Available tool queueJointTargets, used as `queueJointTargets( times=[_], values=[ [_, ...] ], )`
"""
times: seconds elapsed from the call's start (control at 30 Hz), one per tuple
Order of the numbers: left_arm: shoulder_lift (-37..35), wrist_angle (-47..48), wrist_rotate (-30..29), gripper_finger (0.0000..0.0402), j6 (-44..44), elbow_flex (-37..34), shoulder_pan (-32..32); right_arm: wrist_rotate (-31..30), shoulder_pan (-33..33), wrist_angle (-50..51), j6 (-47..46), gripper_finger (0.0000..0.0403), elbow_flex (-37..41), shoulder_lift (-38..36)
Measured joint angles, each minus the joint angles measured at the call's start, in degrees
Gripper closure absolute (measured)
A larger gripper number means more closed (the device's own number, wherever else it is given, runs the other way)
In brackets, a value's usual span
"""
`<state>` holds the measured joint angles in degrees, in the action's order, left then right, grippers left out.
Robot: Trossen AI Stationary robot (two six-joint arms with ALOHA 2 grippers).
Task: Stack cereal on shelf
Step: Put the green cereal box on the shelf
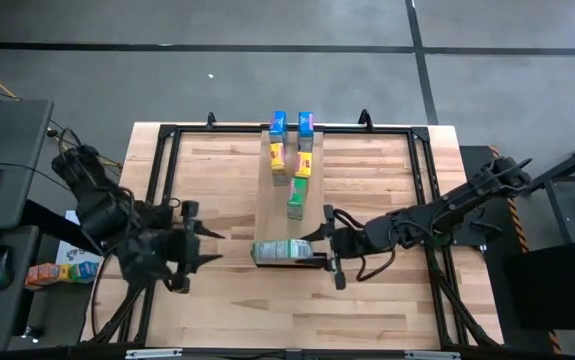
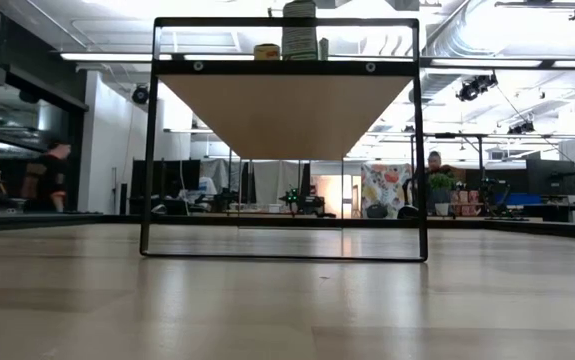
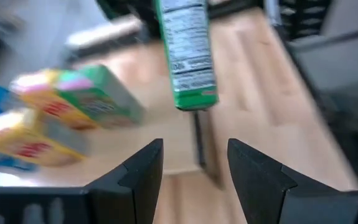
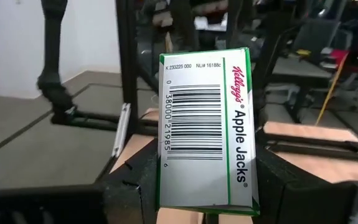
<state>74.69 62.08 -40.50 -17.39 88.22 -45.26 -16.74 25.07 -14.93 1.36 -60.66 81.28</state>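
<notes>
Holding a green cereal box (image 4: 205, 130) between its fingers over the shelf's (image 1: 270, 222) near end, the right gripper (image 1: 324, 247) must next let go of it there, while the left gripper (image 1: 193, 246) moves in part-open to take it.

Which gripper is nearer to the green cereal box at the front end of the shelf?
Right: the right gripper is shut on the green cereal box. The left gripper is open, apart on the box's other side.
</notes>
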Motion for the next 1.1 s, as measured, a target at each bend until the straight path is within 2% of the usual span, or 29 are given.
queueJointTargets(
  times=[0.1, 0.17, 0.37, 0.5, 0.53, 0.6, 0.67, 0.73, 0.9, 0.97, 1.1],
  values=[
    [-2.35, -4.18, -10.47, 0.0231, 1.59, -6.66, -2.34, -1.3, -0.15, -1.79, 0.18, 0.025, 0.0, 0.06],
    [-4.05, -6.86, -15.09, 0.0231, 1.5, -11.66, -3.06, -1.31, -0.64, -2.54, 0.18, 0.025, 0.0, 0.03],
    [-10.6, -19.53, -23.66, 0.0231, 0.77, -26.74, -3.26, -0.88, -2.57, -6.39, 1.13, 0.025, 0.0, 0.06],
    [-15.65, -37.69, -25.88, 0.0231, 9.52, -36.5, -2.96, 2.43, -4.08, -11.64, 3.52, 0.025, 0.0, 0.06],
    [-16.96, -43.52, -24.91, 0.0231, 13.03, -38.94, -2.58, 3.63, -4.45, -12.54, 3.87, 0.025, 0.0, 0.06],
    [-19.6, -57.42, -18.53, 0.0231, 21.03, -44.21, -1.11, 5.81, -5.15, -13.62, 4.24, 0.025, 0.0, 0.06],
    [-21.88, -70.84, -6.91, 0.0231, 29.36, -49.29, 1.28, 7.19, -5.82, -13.75, 4.27, 0.025, 0.0, 0.06],
    [-23.71, -79.94, 2.1, 0.0231, 34.48, -53.03, 4.09, 8.03, -6.19, -13.75, 4.2, 0.025, 0.0, 0.06],
    [-27.76, -85.82, 12.31, 0.0231, 34.13, -56.95, 10.9, 8.91, -6.35, -13.72, 4.65, 0.025, 0.0, 0.06],
    [-27.72, -86.06, 17.38, 0.0231, 32.28, -57.37, 13.91, 8.95, -6.33, -13.71, 5.01, 0.025, 0.0, 0.06],
    [-25.33, -87.46, 21.83, 0.0228, 28.93, -57.44, 19.06, 9.08, -6.58, -13.71, 5.07, 0.025, 0.0, 0.06]
  ],
)
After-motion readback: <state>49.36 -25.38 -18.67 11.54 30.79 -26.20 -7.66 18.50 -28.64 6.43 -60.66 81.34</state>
